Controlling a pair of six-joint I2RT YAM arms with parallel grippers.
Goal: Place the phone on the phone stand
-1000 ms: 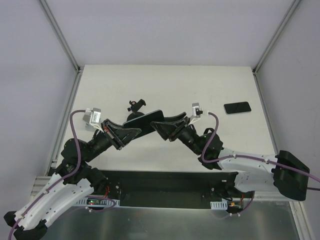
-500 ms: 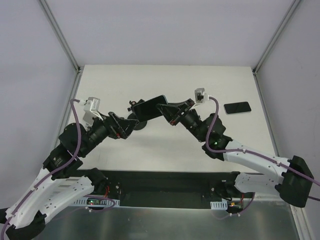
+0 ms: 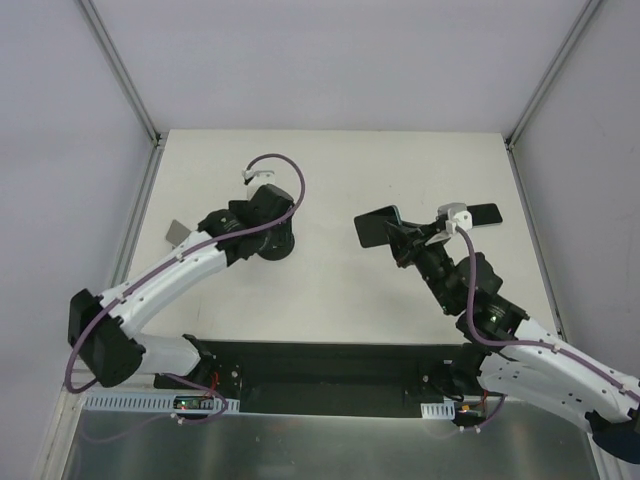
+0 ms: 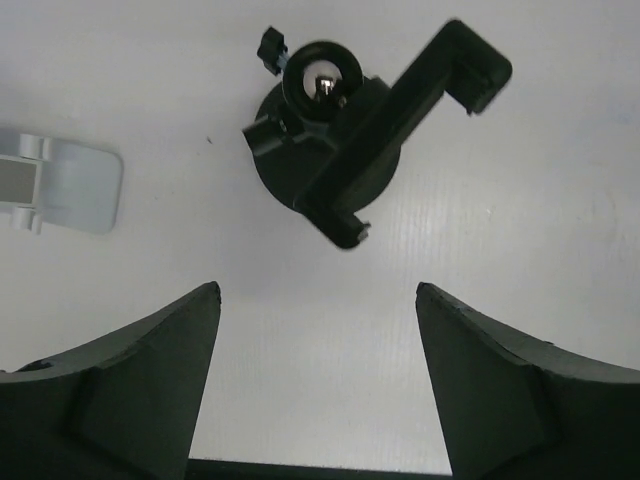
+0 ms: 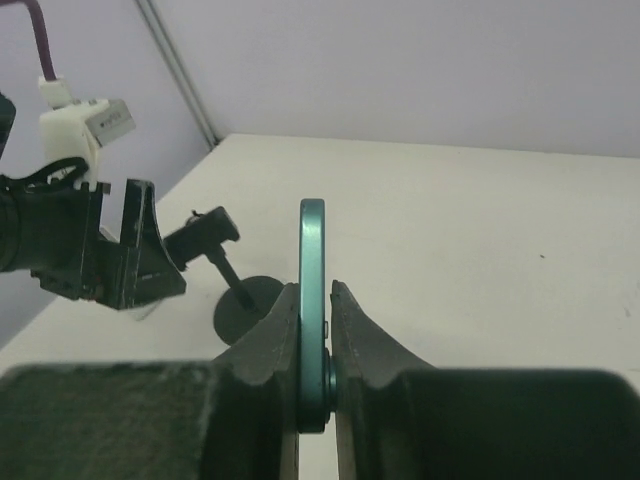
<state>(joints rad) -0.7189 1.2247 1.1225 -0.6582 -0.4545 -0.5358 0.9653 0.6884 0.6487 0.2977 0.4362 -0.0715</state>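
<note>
Pinching: right gripper (image 5: pixel 312 292) clamped on one end of the phone (image 5: pixel 312 240), carried edge-up in the air, to the right of the phone stand (image 4: pixel 315 160) and well apart from it.
Hovering: left gripper (image 4: pixel 315 300) spread wide above the phone stand, touching nothing.
Phone stand: upright on the bench (image 3: pixel 330 170), with a round base and a tilted cradle (image 4: pixel 400 120) holding nothing.
Risk of slip: possible pivot or drop of the phone during the tilt toward the cradle, from a pinch on one end only.
Risk of tipping: possible slide or topple of the phone stand under a push on the cradle, with nothing steadying the base.
Risk of clash: low for now, with both arms well apart.
Count of phones: two, one held and a second phone (image 3: pixel 488 213) flat on the bench at far right, partly hidden.
Count of stands: one.
Count of grippers: two.
Count of other items: one grey plastic piece (image 4: pixel 70 185), left of the phone stand.
</note>
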